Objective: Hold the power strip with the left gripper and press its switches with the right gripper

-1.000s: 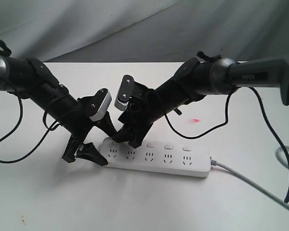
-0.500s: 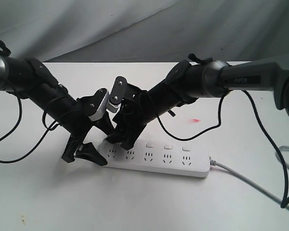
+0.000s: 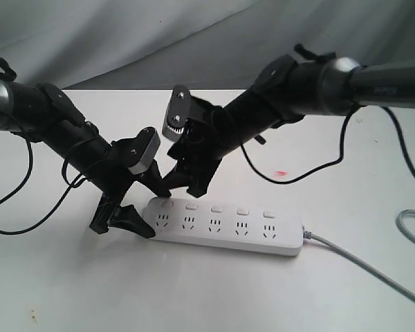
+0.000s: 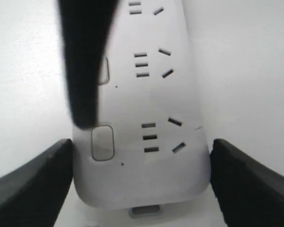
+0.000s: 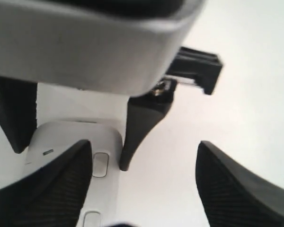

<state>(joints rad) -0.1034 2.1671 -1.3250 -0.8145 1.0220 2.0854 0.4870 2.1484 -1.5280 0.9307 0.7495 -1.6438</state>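
The power strip (image 3: pixel 225 240) lies flat on the white table (image 3: pixel 69 290), near the middle, its long side running across the exterior view. Its row of five switches (image 3: pixel 216 209) sits along the far edge, one behind each socket. The grey cord (image 3: pixel 360 263) leaves the strip's right end and trails off toward the right.

The left gripper (image 3: pixel 158 214) straddles the strip's left end. Its jaws are set about as wide as the strip. In the left wrist view, one black finger (image 4: pixel 33 184) sits against one long edge and the other finger (image 4: pixel 251 184) against the opposite edge. Both look to be in contact, so the strip is clamped across its width between them.

The right gripper (image 5: pixel 143 150) hangs over the same end of the strip, just beside the left gripper's pale block (image 3: pixel 144 153). Its jaws stand spread wide, with nothing held between them. In the left wrist view, one of its fingers shows as a dark blur (image 4: pixel 83 61) over the switch row, covering part of the second switch, with its tip just short of the end switch. In the exterior view its fingertips appear lifted clear of the strip, though contact cannot be ruled out from these angles.

A small red spot (image 3: pixel 282 173) shows on the table behind the strip.
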